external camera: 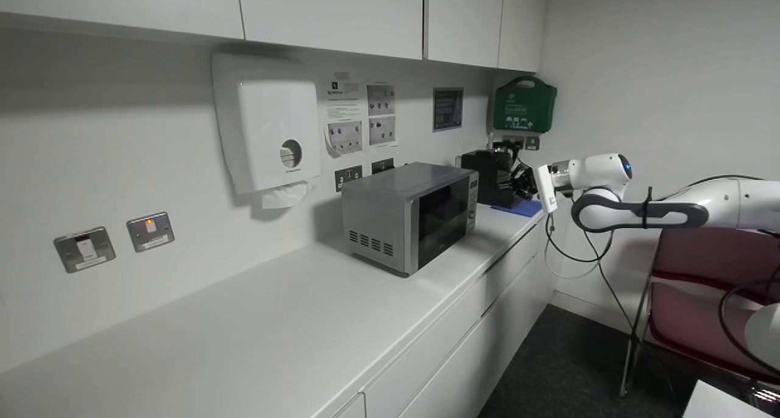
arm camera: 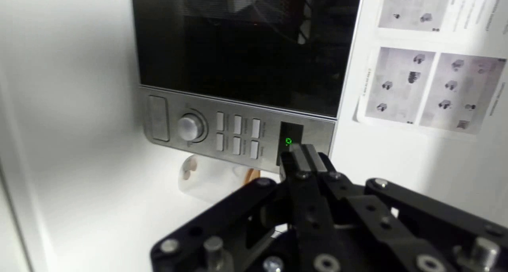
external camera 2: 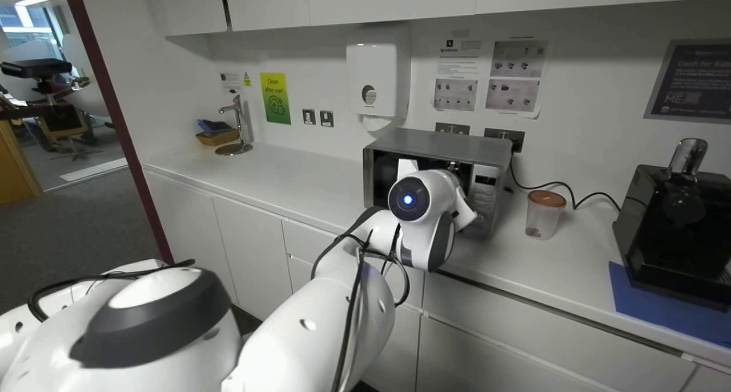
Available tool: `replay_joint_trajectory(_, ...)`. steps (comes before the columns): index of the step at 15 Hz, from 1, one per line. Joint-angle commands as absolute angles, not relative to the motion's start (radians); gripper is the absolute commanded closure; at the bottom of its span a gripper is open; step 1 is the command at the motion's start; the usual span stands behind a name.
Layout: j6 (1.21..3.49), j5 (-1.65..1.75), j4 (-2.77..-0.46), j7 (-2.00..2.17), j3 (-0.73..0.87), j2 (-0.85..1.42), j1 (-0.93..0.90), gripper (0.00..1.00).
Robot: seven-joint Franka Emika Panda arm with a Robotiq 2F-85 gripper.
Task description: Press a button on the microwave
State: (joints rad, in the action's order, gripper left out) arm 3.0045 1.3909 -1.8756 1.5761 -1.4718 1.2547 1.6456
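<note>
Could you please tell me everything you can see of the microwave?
The microwave is a silver-grey, metal-looking box standing upright on the counter, with vents in one side. Its dark-windowed door looks shut. The panel carries a knob, six small buttons, an oblong plate and a display lit green. The claw seems not to touch it.

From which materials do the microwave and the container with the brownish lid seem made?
The microwave looks like satin grey metal, judging by its soft sheen; its glossy dark window shows reflections, so probably glass. The container seems translucent plastic, possibly glass, because contents show through. Its brownish lid looks matte, perhaps plastic or wood.
</note>
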Motion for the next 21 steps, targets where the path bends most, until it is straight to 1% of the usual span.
replay_joint_trajectory(1, 2.806, 1.325, -2.113, 1.624, -1.592, 1.124, 1.880, 1.00)
replay_joint_trajectory(4, 2.610, 1.259, -2.192, 1.605, -1.699, 1.103, 1.994, 1.00)
replay_joint_trajectory(5, 2.632, 1.121, -2.220, 1.557, -1.698, 0.986, 2.037, 1.00)
replay_joint_trajectory(6, 2.584, 1.061, -2.230, 1.535, -1.722, 0.976, 2.062, 1.00)
replay_joint_trajectory(12, 2.373, 0.625, -2.222, 1.379, -1.800, 0.749, 2.158, 1.00)
replay_joint_trajectory(19, 2.295, 0.288, -2.194, 1.215, -1.844, 0.508, 2.258, 1.00)
replay_joint_trajectory(20, 2.343, 0.282, -2.194, 1.187, -1.829, 0.474, 2.263, 0.79)
replay_joint_trajectory(21, 2.350, 0.230, -2.216, 1.170, -1.831, 0.491, 2.259, 0.99)
